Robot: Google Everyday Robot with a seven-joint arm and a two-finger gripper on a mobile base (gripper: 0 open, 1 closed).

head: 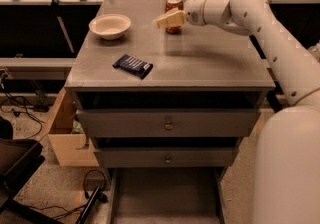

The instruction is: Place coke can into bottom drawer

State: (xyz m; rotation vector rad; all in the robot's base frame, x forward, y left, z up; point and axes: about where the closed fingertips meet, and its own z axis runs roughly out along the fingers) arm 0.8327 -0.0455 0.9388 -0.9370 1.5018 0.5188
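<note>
The coke can (174,3) stands upright at the back middle of the grey cabinet top (210,63). My gripper (178,6) reaches in from the right at the can's height. It is open, with one cream finger (167,18) in front of the can and the other behind it, so the can stands between them. The finger hides part of the can's side. The bottom drawer (165,195) is pulled out at the foot of the cabinet, and its flat grey floor shows nothing in it.
A cream bowl (109,25) sits at the back left of the top. A dark snack packet (132,65) lies nearer the front. Two shut upper drawers with knobs (168,126) sit below. A cardboard box (62,133) stands left of the cabinet.
</note>
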